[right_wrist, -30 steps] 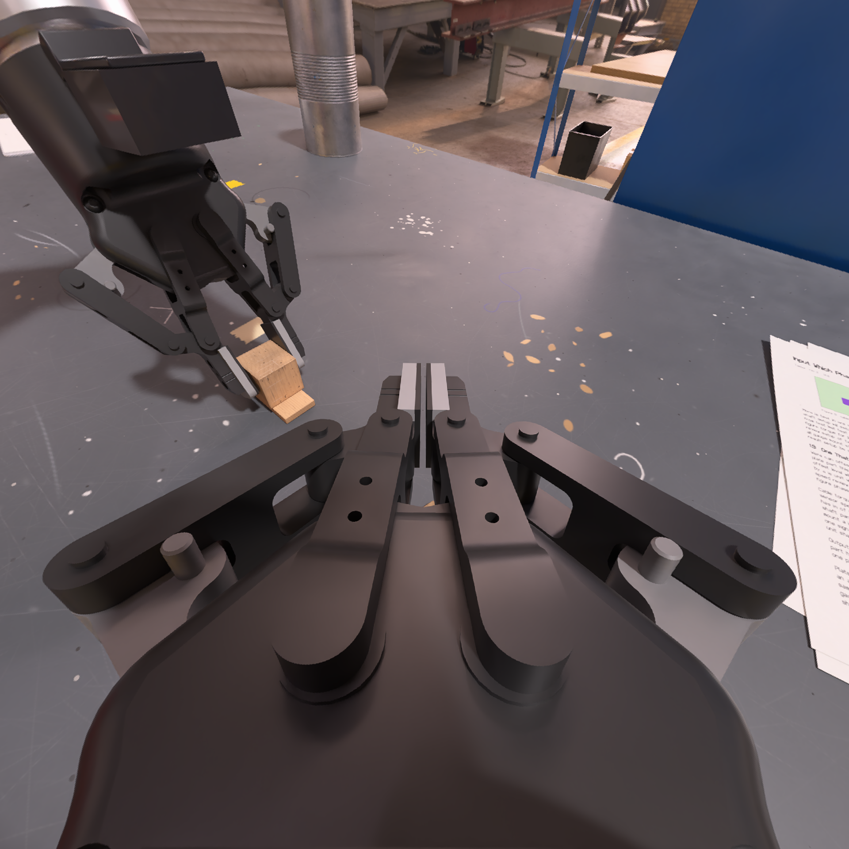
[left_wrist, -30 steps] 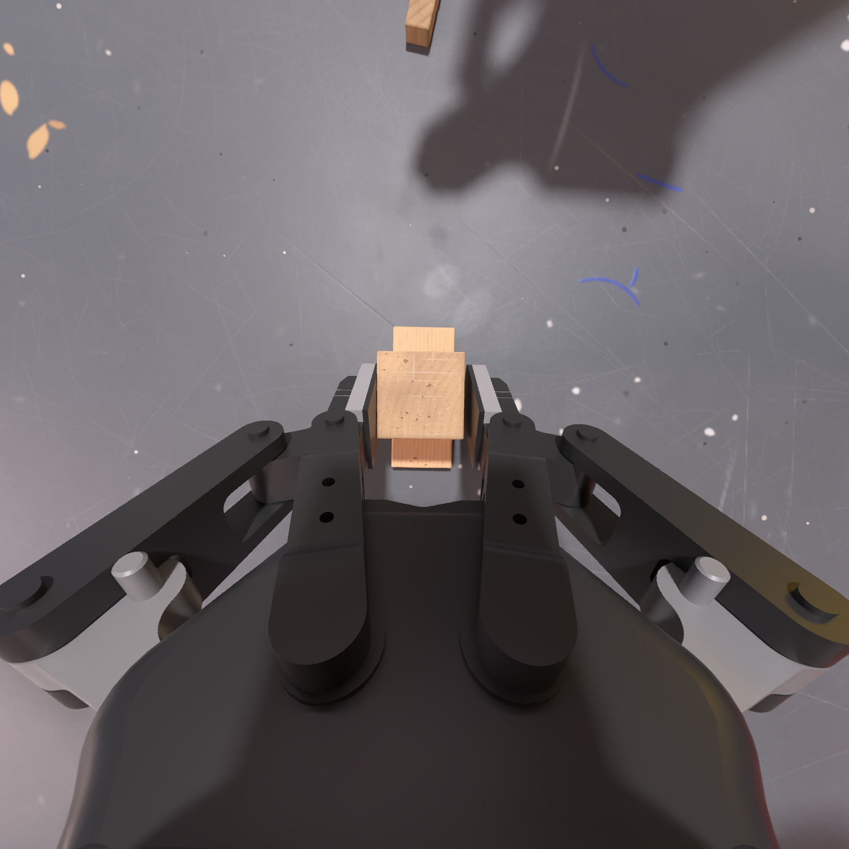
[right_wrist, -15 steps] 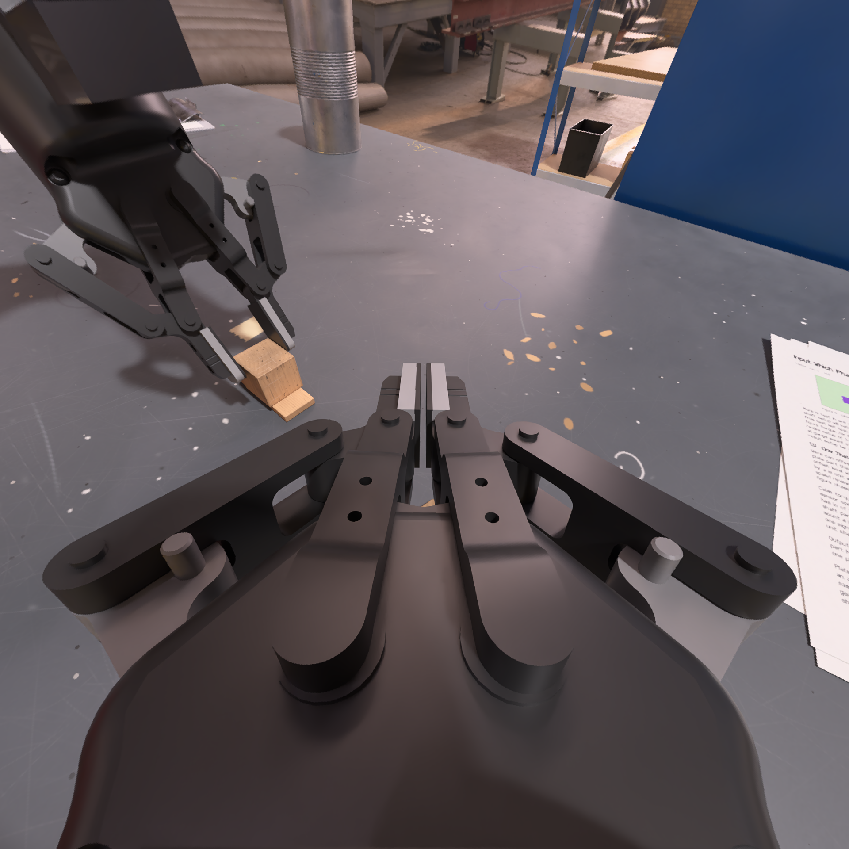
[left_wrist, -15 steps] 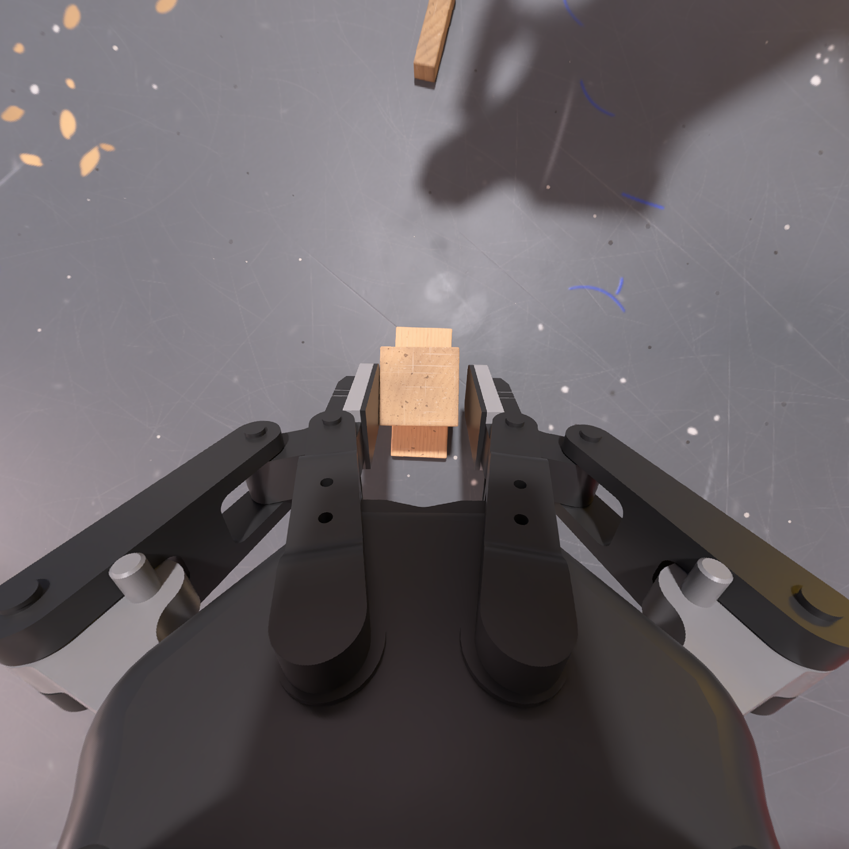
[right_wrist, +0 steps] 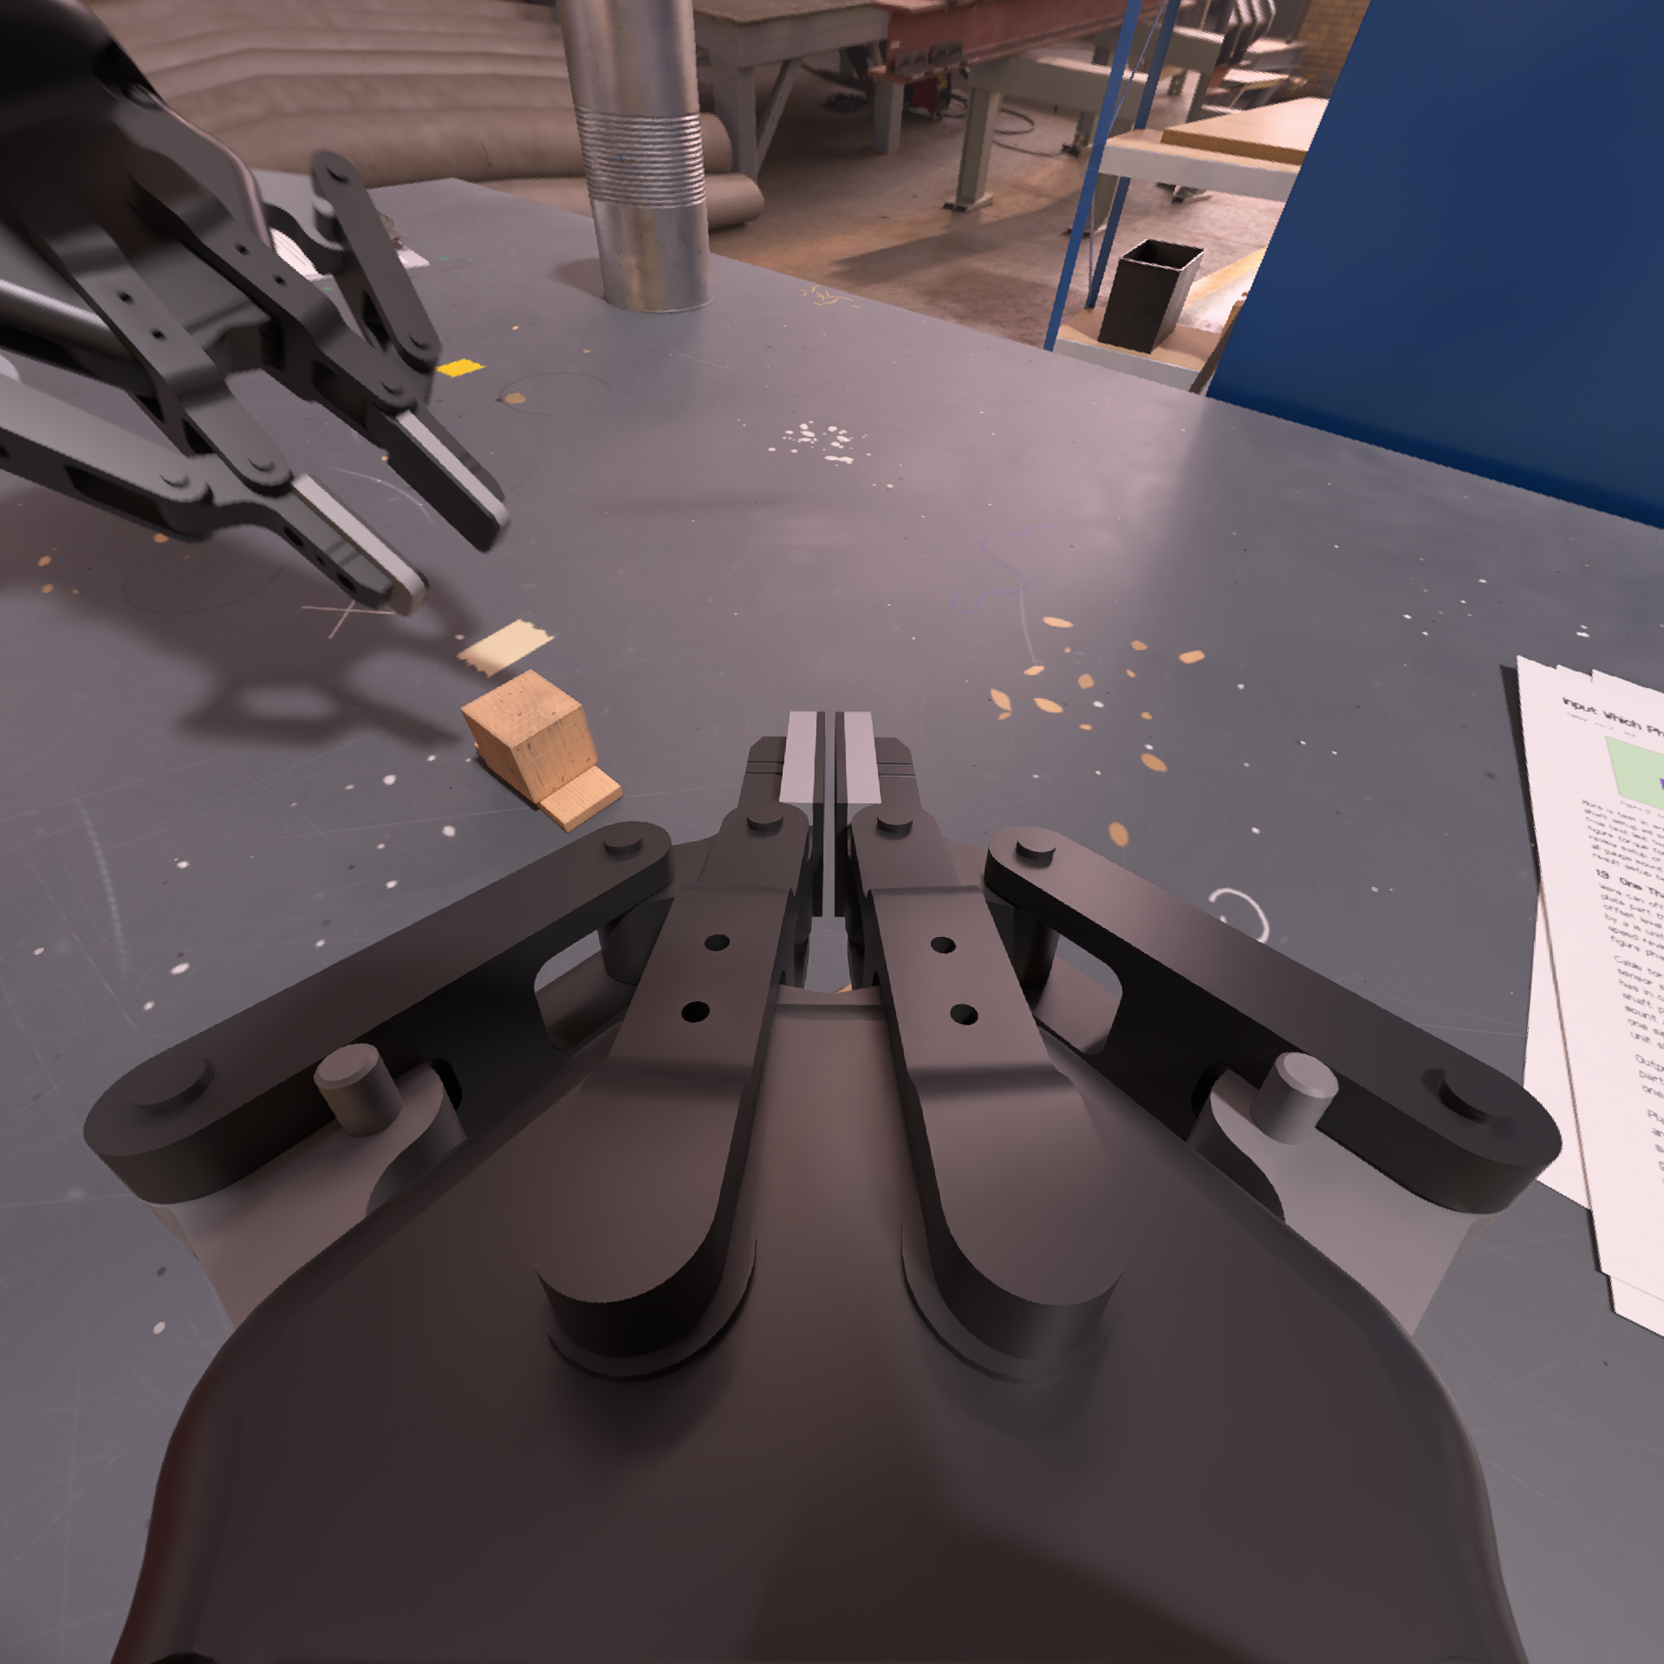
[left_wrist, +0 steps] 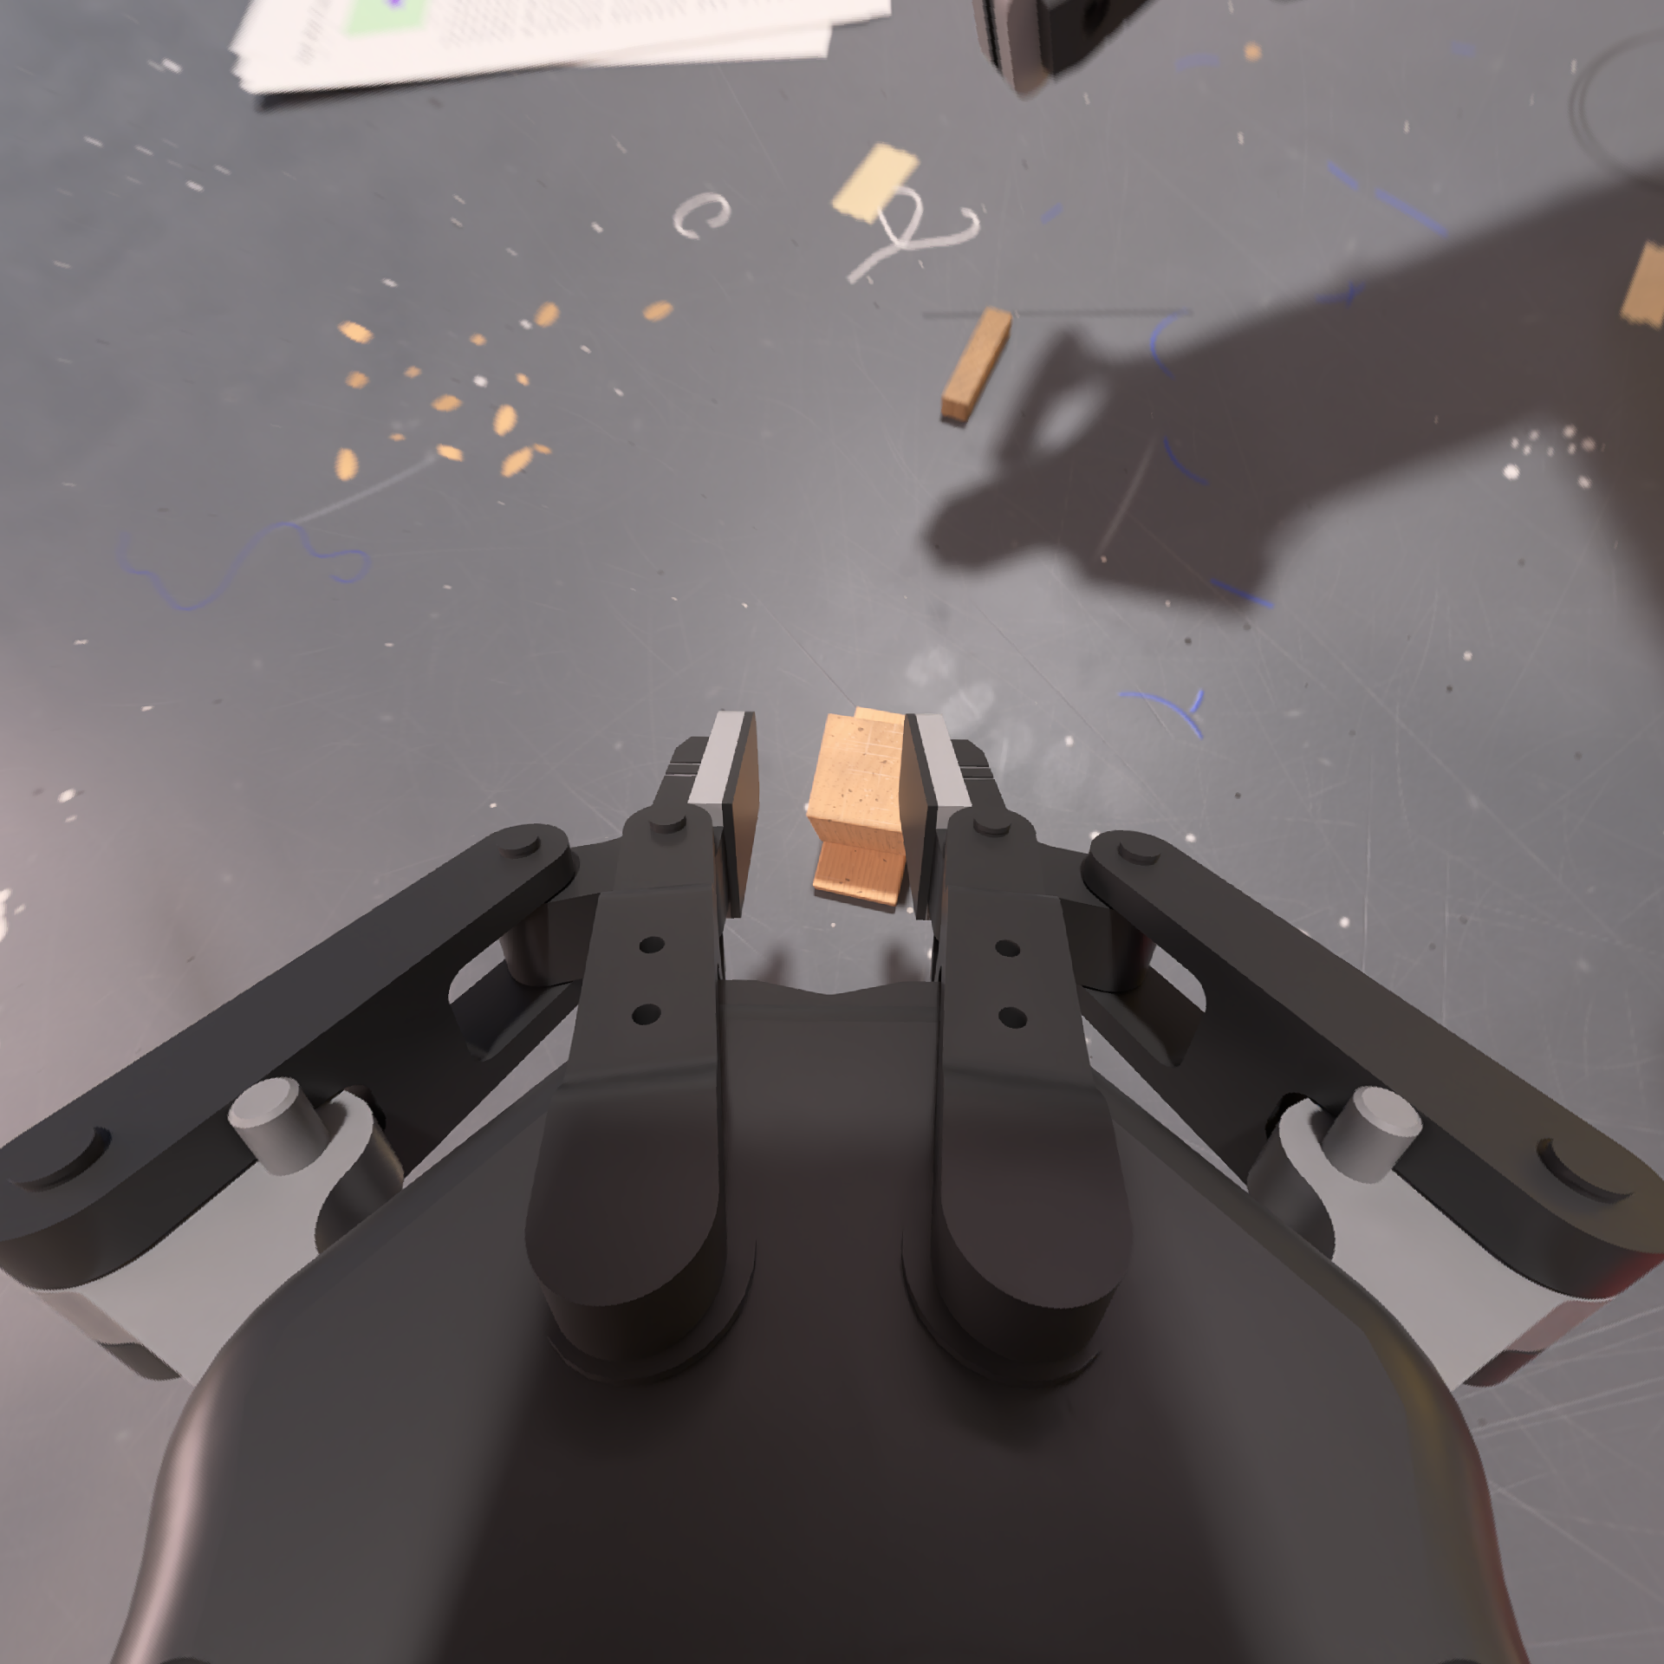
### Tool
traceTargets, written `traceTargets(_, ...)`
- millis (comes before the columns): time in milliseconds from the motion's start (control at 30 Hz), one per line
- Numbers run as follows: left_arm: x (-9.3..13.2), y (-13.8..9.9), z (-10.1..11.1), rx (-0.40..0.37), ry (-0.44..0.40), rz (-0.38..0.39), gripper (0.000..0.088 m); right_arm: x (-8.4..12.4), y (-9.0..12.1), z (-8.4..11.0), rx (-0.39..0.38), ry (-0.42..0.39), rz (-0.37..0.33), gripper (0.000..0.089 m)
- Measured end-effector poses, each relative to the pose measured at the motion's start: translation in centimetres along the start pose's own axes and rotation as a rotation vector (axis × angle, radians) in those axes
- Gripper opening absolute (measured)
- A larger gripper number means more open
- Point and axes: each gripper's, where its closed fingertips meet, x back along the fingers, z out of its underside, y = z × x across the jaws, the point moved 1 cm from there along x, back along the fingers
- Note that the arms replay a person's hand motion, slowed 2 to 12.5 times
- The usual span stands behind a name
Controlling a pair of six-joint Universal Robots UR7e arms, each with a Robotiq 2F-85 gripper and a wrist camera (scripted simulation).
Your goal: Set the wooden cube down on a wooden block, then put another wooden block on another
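The wooden cube (left_wrist: 855, 776) rests on a flat wooden block (left_wrist: 855, 881) on the grey table. My left gripper (left_wrist: 828, 783) is open and empty; the cube shows between its fingers, close to the right one. In the right wrist view the left gripper (right_wrist: 450, 563) hangs above and to the left of the cube (right_wrist: 531, 734) and its flat block (right_wrist: 585, 797), apart from them. A thin wooden block (left_wrist: 977, 365) lies farther off, and another block (left_wrist: 1646, 288) shows at the right edge. My right gripper (right_wrist: 830, 756) is shut and empty; its tip (left_wrist: 1026, 40) shows in the left wrist view.
A stack of papers (right_wrist: 1603, 900) lies at the table's right side and also shows in the left wrist view (left_wrist: 540, 36). A scrap of tape (right_wrist: 504, 646) lies just behind the cube. A metal post (right_wrist: 644, 153) stands at the back edge, a blue panel (right_wrist: 1486, 225) at the right.
My left gripper has opened, let go of the cube on the flat block, and pulled up and back from it. The right gripper has not moved.
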Motion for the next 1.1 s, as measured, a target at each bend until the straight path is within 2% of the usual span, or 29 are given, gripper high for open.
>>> traceTargets(300,5.7,1.5,-0.9,0.101,-0.171,-0.208,0.0220,-0.1,0.0,0.1,-0.002,0.005,0.001,0.0022)
traceTargets(567,13.4,4.5,1.0,0.223,-0.265,-0.461,0.0172,-0.2,0.1,0.2,0.000,0.008,-0.002,0.0022)
traceTargets(800,20.9,7.6,4.9,0.360,-0.279,-0.686,0.0158,-0.3,0.4,0.3,0.003,0.012,-0.007,0.0022)
traceTargets(1100,29.2,11.5,13.2,0.588,-0.201,-0.947,0.0184,-0.4,0.7,0.2,0.008,0.014,-0.015,0.0022)
